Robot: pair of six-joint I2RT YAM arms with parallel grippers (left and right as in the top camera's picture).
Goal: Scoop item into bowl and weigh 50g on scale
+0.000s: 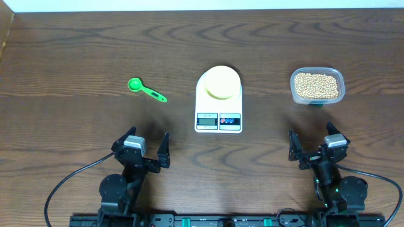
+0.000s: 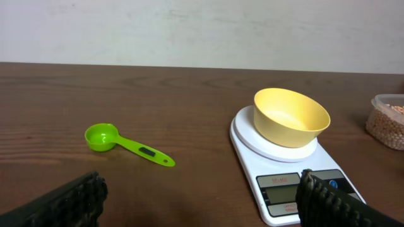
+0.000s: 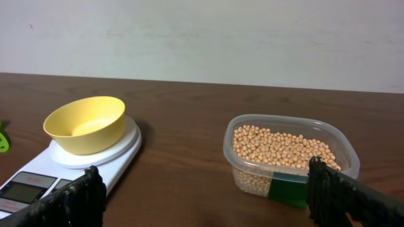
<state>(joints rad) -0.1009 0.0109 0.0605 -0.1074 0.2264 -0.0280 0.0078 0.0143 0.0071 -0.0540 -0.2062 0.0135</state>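
My left gripper (image 1: 144, 141) and right gripper (image 1: 312, 142) gape wide, empty. The flat green spoon (image 1: 146, 90) ahead of the left could skid from my pinch; overfilled, it spills beans (image 1: 317, 86)

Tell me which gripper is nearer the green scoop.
Left. The left gripper is directly in front of the green scoop; the right gripper is beyond the scale, by the bean tub.

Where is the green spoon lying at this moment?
In the overhead view, the green spoon lies on the table on the robot's left side, left of the scale and not touching it.
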